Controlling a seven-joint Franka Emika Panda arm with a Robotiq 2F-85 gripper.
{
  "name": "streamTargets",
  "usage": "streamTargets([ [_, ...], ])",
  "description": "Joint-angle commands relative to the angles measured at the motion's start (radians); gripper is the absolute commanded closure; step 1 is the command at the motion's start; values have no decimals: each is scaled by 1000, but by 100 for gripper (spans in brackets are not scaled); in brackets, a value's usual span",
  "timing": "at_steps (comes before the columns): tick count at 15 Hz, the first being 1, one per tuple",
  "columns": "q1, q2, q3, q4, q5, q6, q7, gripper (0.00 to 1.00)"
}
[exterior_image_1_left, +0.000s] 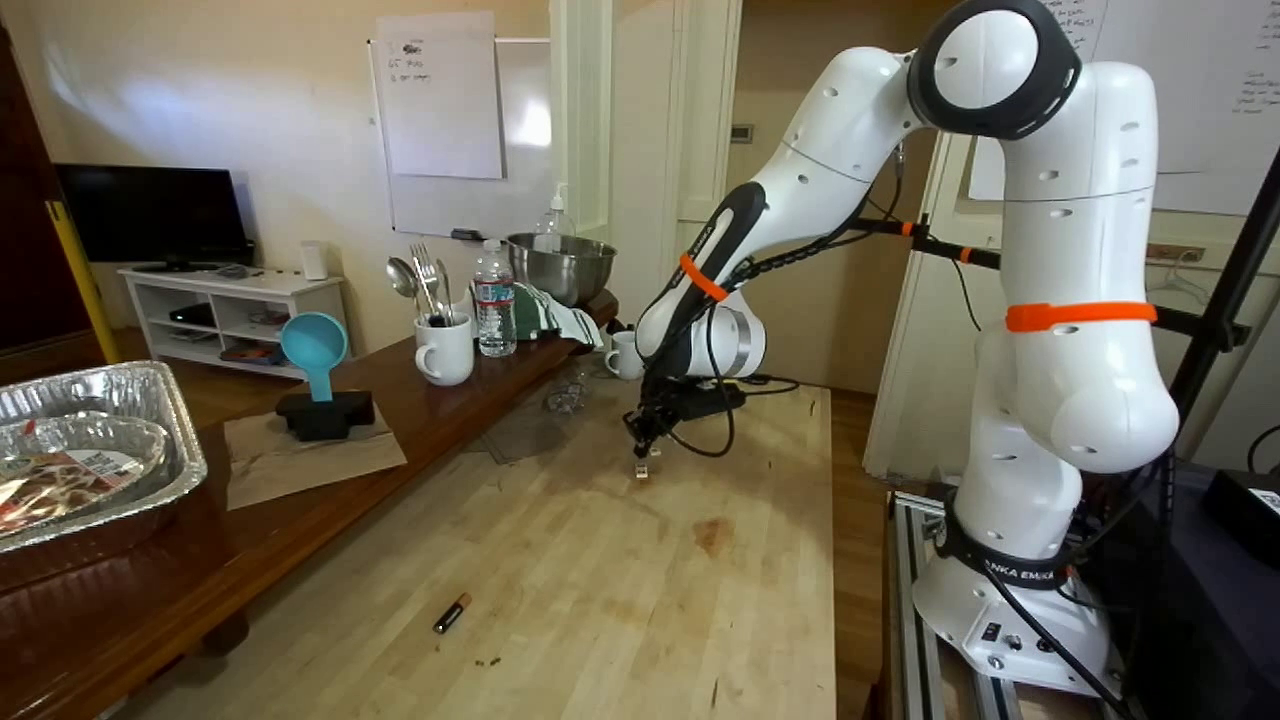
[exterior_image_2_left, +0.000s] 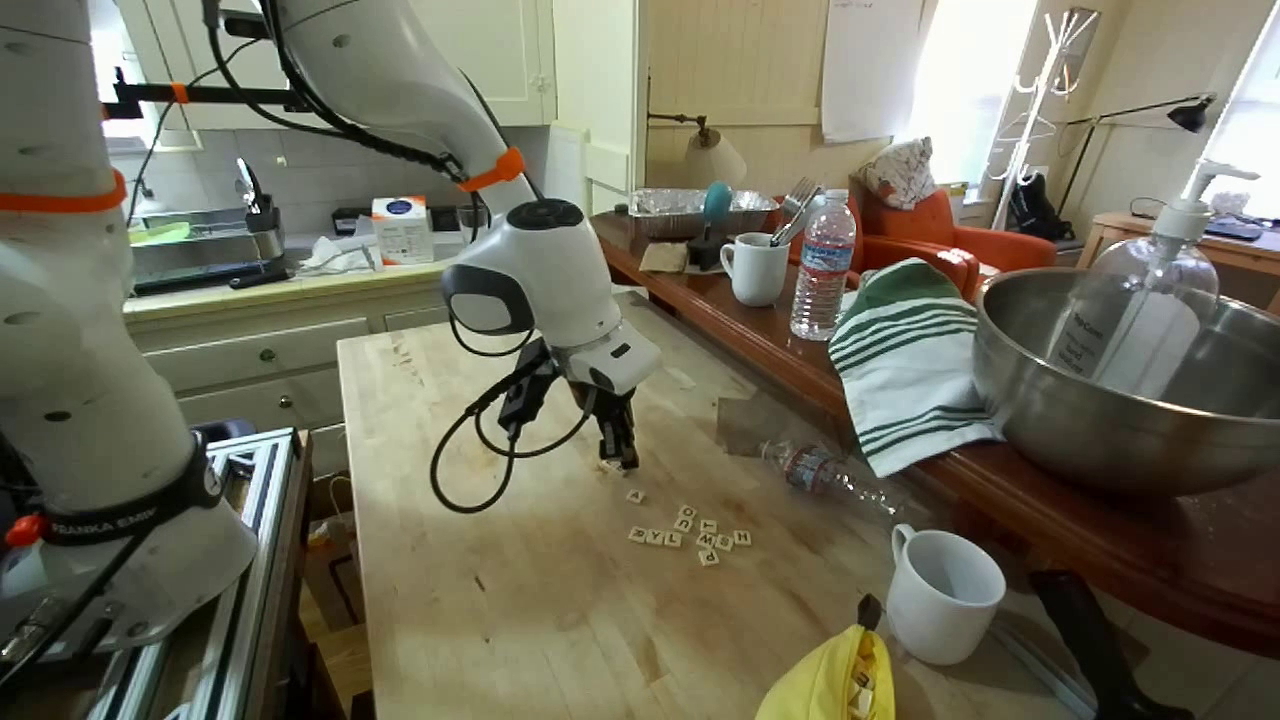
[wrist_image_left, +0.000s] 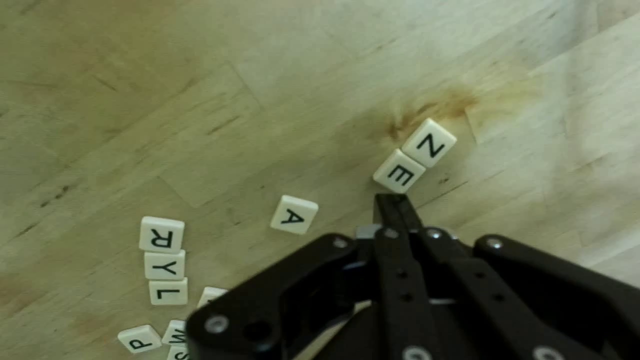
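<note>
Gripper (wrist_image_left: 392, 198): jaws pressed together and pointing down, tips low over the pale wooden worktop (exterior_image_2_left: 480, 640). In the wrist view the tips stand at the edge of the E tile (wrist_image_left: 399, 171); whether they touch it cannot be determined.

Tiles: the E tile lies on the worktop with its letter showing. The N tile (wrist_image_left: 429, 142) sits against it, side to side, also face up. The A tile (wrist_image_left: 294, 215) lies apart, left of this pair in the wrist view. Farther left, the R tile (wrist_image_left: 161, 235), the Y tile (wrist_image_left: 165, 265) and the L tile (wrist_image_left: 168, 291) form a row. Below that row is the P tile (wrist_image_left: 140, 339), near the W tile (wrist_image_left: 175, 332), which the gripper partly covers. In an exterior view the H tile (exterior_image_2_left: 742, 538) closes the short row that the W tile begins.

Surroundings: in the same exterior view, a yellow pouch (exterior_image_2_left: 825, 685) rests on the worktop with its zip open and pale pieces visible inside. A white mug (exterior_image_2_left: 945, 600) stands just beside it. A clear bottle (exterior_image_2_left: 822, 477) lies on its side next to the dark wooden ledge (exterior_image_2_left: 1160, 560). On the ledge are a steel bowl (exterior_image_2_left: 1120, 440) containing a pump bottle (exterior_image_2_left: 1140, 310), a striped towel (exterior_image_2_left: 905, 370) hanging over the edge, an upright water bottle (exterior_image_2_left: 825, 265) and a cutlery mug (exterior_image_2_left: 757, 270). A battery (exterior_image_1_left: 452, 613) lies on the worktop, well apart from the gripper.
</note>
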Motion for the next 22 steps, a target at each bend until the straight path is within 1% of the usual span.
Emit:
streamTargets([
  [1, 7, -45, -25, -16, -33, -38, 19, 100],
  [10, -4, -30, -84, -10, -125, -28, -16, 100],
  [22, -19, 32, -88, 5, -140, -12, -82, 100],
])
